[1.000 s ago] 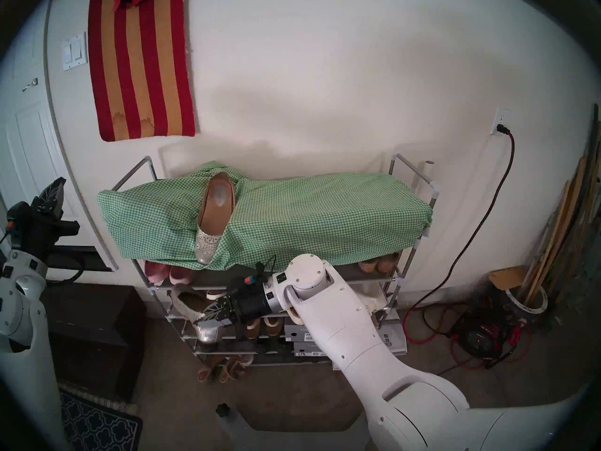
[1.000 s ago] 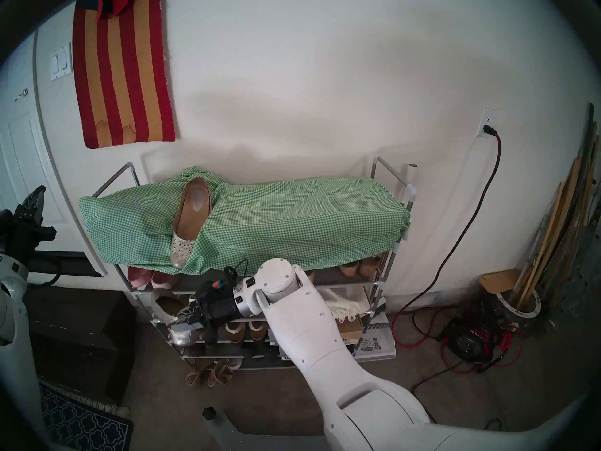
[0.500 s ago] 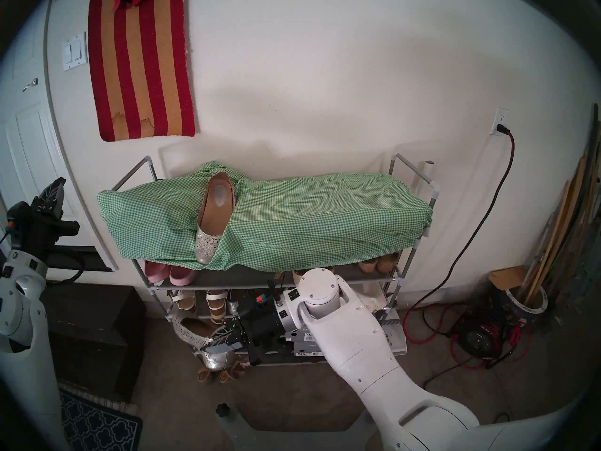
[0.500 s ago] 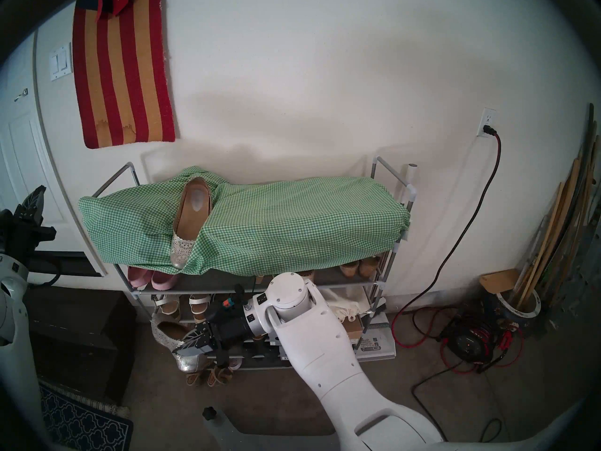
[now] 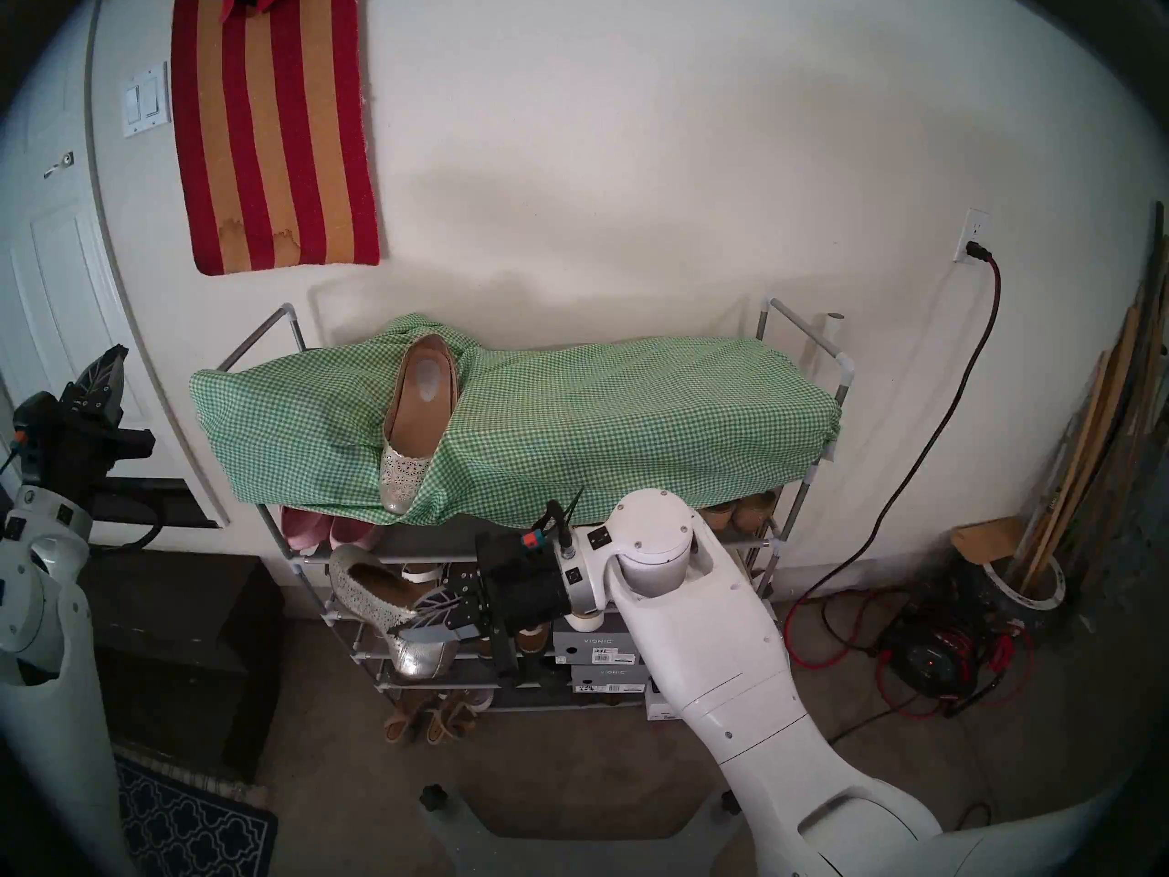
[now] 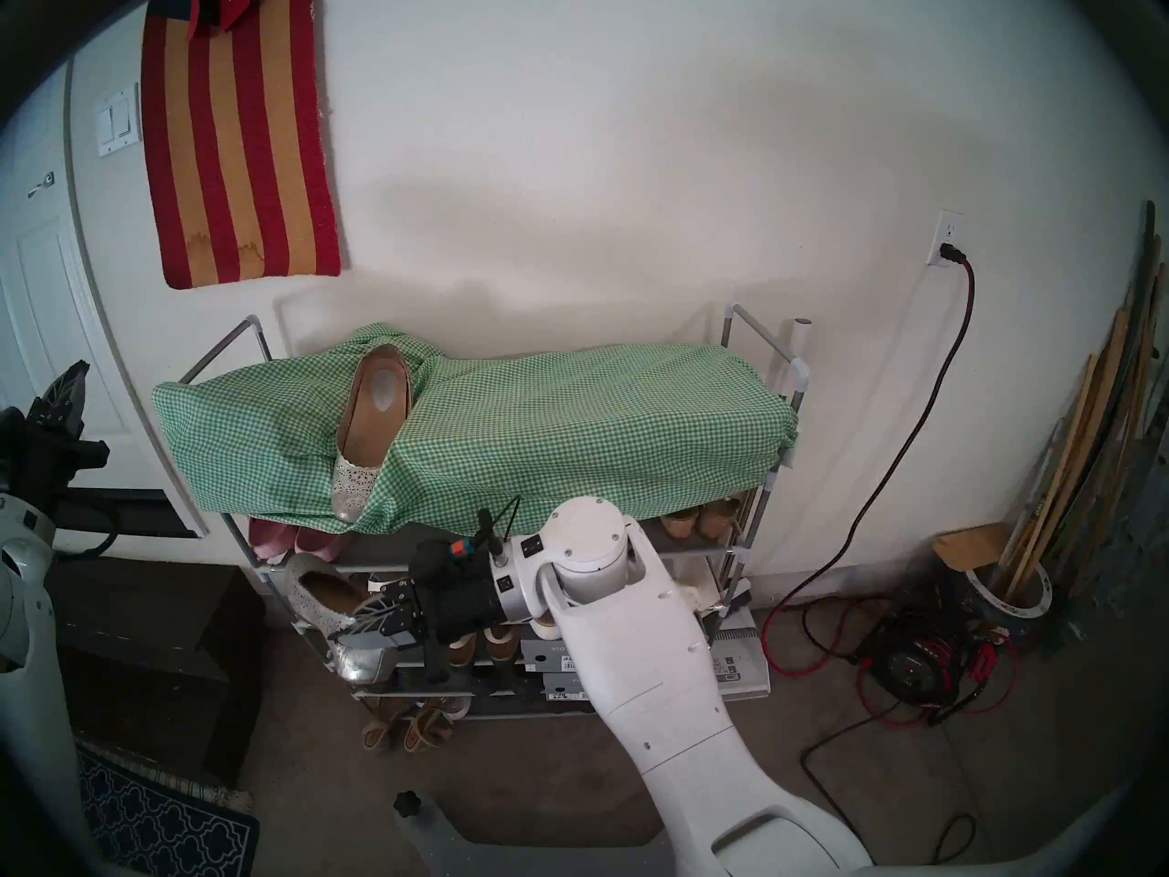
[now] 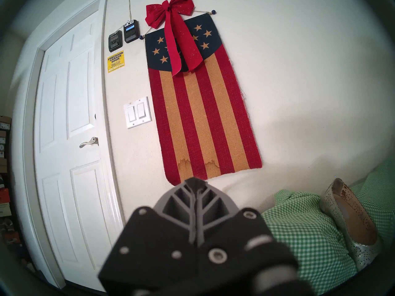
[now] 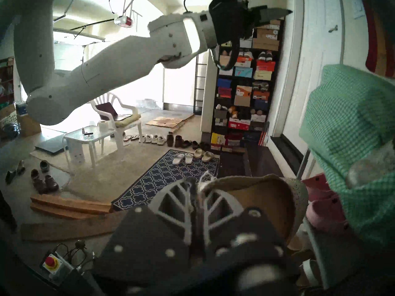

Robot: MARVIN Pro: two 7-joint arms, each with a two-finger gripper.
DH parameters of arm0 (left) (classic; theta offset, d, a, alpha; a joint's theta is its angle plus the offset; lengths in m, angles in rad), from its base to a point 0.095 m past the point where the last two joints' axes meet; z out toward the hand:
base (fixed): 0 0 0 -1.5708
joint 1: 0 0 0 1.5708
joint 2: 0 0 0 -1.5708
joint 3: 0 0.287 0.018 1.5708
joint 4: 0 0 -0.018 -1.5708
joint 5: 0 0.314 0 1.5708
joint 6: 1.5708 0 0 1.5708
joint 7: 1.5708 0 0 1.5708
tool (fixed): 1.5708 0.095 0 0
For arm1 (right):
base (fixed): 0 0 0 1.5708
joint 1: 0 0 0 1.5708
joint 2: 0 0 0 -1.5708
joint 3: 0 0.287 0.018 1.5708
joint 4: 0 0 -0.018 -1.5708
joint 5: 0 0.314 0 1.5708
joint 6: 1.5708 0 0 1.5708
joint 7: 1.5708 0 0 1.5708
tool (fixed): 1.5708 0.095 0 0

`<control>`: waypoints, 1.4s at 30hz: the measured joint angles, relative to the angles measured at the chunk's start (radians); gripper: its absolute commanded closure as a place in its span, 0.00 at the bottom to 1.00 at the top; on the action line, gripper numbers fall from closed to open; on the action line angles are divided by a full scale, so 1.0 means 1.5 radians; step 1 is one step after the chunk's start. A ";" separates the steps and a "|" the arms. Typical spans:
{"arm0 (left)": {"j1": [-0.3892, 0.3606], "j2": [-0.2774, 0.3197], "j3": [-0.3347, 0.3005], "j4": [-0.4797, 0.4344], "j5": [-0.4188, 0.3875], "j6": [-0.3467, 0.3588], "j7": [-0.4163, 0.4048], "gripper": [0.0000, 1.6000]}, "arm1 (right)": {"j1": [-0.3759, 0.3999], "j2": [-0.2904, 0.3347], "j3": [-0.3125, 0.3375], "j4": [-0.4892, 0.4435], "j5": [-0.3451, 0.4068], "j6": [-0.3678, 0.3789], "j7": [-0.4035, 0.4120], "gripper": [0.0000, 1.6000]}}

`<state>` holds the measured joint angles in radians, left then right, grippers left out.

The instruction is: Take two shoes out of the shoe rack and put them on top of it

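Observation:
One perforated silver flat lies on the green checked cloth on top of the shoe rack, toe toward me; it also shows in the left wrist view. My right gripper is shut on the second perforated silver flat near its toe. It holds the flat in the air in front of the rack's left side at middle-shelf height, heel up and to the left, as the right wrist view shows. My left gripper is shut and empty, far left by the door.
A green checked cloth covers the rack's top tier. Pink slip-ons sit on the shelf below it. Shoe boxes and sandals fill the lower shelves. A dark chest stands left of the rack, and a red cord reel lies to its right.
My right gripper, holding the flat, dipped down and out from the rack, then rose again and ended slightly to the right. The left arm and the flat on top have not moved.

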<state>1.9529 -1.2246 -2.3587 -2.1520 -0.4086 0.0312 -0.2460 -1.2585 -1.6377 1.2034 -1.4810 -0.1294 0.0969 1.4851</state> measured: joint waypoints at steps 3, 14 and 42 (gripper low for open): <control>0.000 0.000 0.000 0.000 0.000 0.000 0.000 1.00 | 0.007 0.003 0.013 -0.023 0.008 0.007 0.000 1.00; 0.000 0.000 0.000 0.000 0.000 0.000 0.000 1.00 | 0.034 0.019 0.059 -0.127 0.040 0.046 0.001 1.00; 0.000 0.000 0.000 0.000 0.000 0.000 0.000 1.00 | -0.013 0.121 0.143 -0.407 0.048 0.335 -0.160 1.00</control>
<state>1.9529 -1.2245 -2.3586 -2.1521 -0.4086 0.0313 -0.2458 -1.2781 -1.4555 1.4183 -2.0912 -0.0570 0.5992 1.2455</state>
